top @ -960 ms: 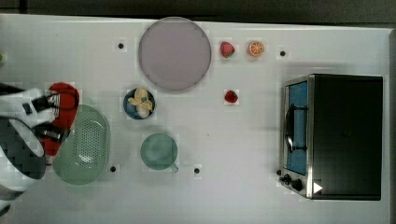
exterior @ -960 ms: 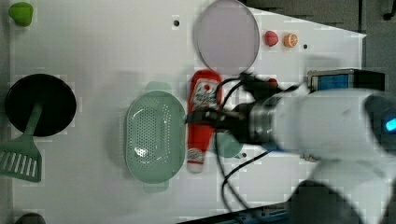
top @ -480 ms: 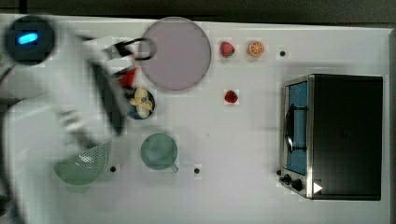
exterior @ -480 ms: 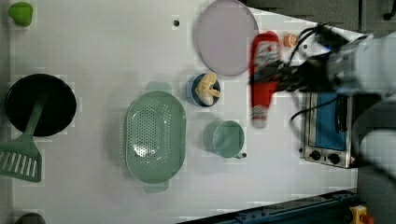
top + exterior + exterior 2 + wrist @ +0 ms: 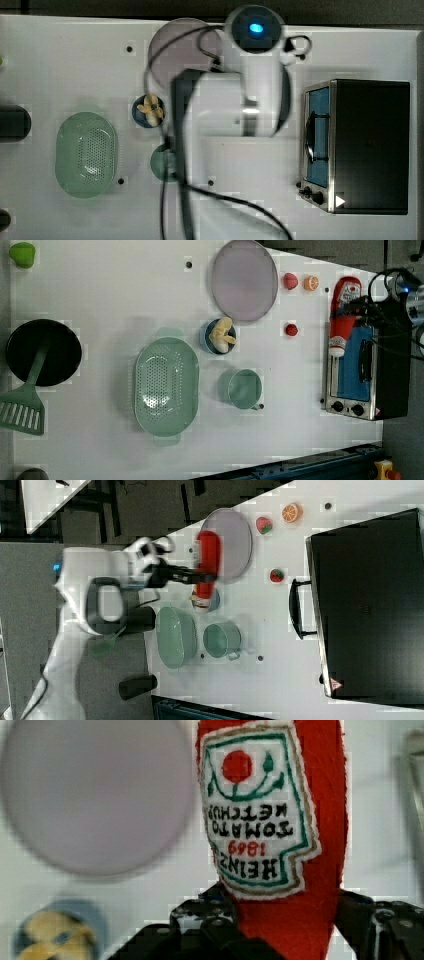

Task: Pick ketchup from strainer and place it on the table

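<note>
The gripper (image 5: 287,932) pinches the ketchup (image 5: 280,820) at its lower body, a black finger (image 5: 210,920) on each side. The bottle hangs above the table (image 5: 100,300), with the grey plate (image 5: 90,795) beside it. The strainer (image 5: 166,385) lies well apart, empty.

Red ketchup (image 5: 343,315) aloft in the gripper (image 5: 287,930), pale green strainer (image 5: 166,385) empty on white table (image 5: 100,290).
</note>
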`<action>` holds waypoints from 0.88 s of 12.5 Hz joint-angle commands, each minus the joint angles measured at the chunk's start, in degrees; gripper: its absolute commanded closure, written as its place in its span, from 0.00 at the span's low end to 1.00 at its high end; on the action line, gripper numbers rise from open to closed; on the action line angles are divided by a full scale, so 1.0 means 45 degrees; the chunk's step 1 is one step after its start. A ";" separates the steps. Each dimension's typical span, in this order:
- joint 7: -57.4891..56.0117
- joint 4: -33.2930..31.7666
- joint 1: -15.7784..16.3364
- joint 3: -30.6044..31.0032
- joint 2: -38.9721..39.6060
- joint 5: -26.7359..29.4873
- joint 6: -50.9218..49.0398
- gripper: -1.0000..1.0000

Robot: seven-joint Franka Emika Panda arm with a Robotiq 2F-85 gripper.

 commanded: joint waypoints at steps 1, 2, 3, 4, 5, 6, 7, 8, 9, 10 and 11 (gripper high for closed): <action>-0.1067 -0.1185 0.0304 0.0004 -0.0253 0.0051 0.1437 0.42; -0.1065 -0.1795 0.0305 -0.0121 -0.0253 0.0052 0.2140 0.42; -0.1069 -0.2411 0.0303 -0.0195 -0.0248 0.0052 0.2805 0.42; -0.1066 -0.3012 0.0304 -0.0230 -0.0246 0.0052 0.3382 0.42; -0.1063 -0.3595 0.0304 -0.0248 -0.0245 0.0052 0.3819 0.42; -0.1047 -0.4125 0.0304 -0.0255 -0.0229 0.0056 0.4173 0.42; -0.1008 -0.4601 0.0305 -0.0254 -0.0176 0.0059 0.4492 0.42; -0.0970 -0.4947 0.0304 -0.0254 -0.0043 0.0059 0.4859 0.42; -0.0969 -0.5179 0.0305 -0.0253 0.0184 0.0059 0.5172 0.42; -0.0972 -0.5281 0.0306 -0.0253 0.0488 0.0059 0.5486 0.42; -0.0972 -0.5277 0.0305 -0.0255 0.0852 0.0059 0.5713 0.42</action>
